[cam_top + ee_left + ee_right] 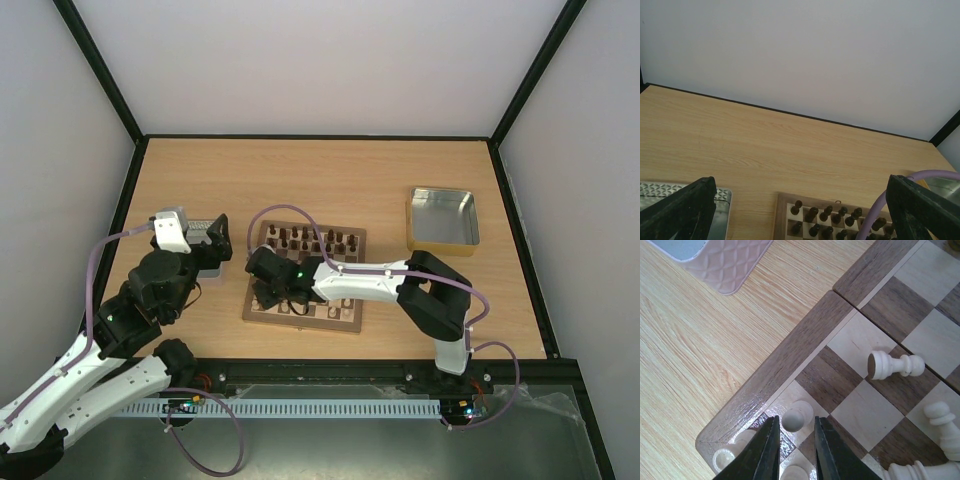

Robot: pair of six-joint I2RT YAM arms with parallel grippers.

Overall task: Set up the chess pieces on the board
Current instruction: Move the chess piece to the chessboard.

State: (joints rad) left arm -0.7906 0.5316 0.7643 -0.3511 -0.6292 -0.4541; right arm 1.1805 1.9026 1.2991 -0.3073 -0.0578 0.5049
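At far left, my left gripper point(797, 200) hovers above the table point(765, 135) beside a pink quilted box, its jaws spread wide with nothing between them. In the centre lies the board point(330, 325), with dark chessmen point(315, 242) lined along its far rows. My right gripper point(795, 420) points down over the board's near left corner, jaws almost together. An upright cream pawn point(797, 416) sits at their tips; I cannot tell whether they pinch it. Other cream chess pieces point(940, 415) stand close by, and a toppled pawn point(895, 365) lies on its side. A tray point(445, 240) sits at right.
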